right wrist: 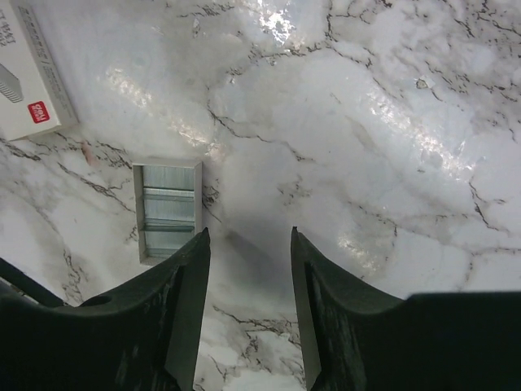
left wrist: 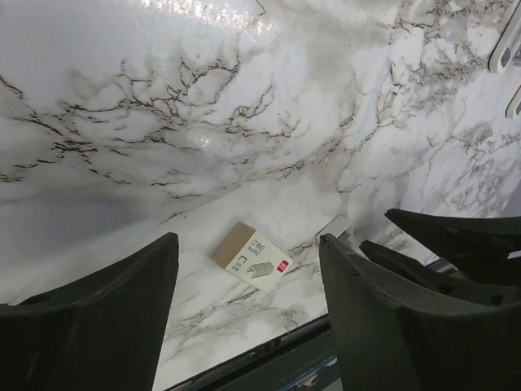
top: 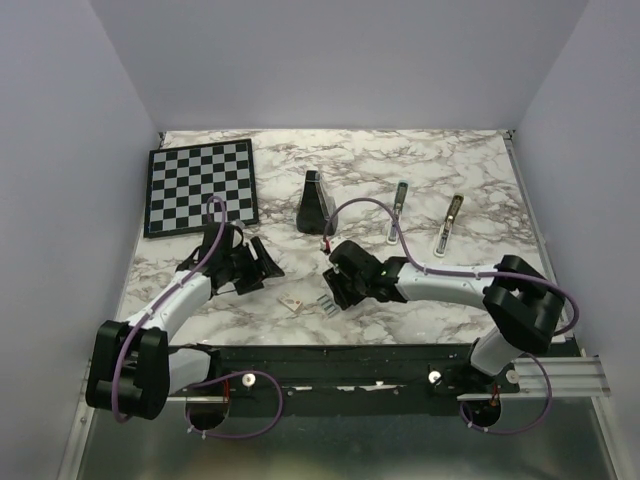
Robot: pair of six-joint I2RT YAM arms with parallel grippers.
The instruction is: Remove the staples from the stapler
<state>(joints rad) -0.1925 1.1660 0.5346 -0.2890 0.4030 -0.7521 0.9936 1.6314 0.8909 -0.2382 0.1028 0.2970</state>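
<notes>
The stapler (top: 397, 210), a slim light-blue and silver bar, lies on the marble right of centre, well beyond both grippers. The staples (right wrist: 167, 210) form a small silvery ridged rectangle with a white rim near the front edge, also seen from above as staples (top: 325, 303). My right gripper (right wrist: 249, 235) hovers just right of them, open, with only bare marble between its fingers. My right gripper (top: 336, 288) sits over the front middle. My left gripper (left wrist: 248, 238) is open and empty, left of the small box; in the top view my left gripper (top: 262, 265) points toward the centre.
A small white and tan staple box (left wrist: 252, 257) lies flat near the front edge, left of the staples. A black wedge (top: 315, 202) stands mid-table, an olive-brown bar (top: 451, 218) lies right of the stapler, and a chessboard (top: 200, 186) fills the far left.
</notes>
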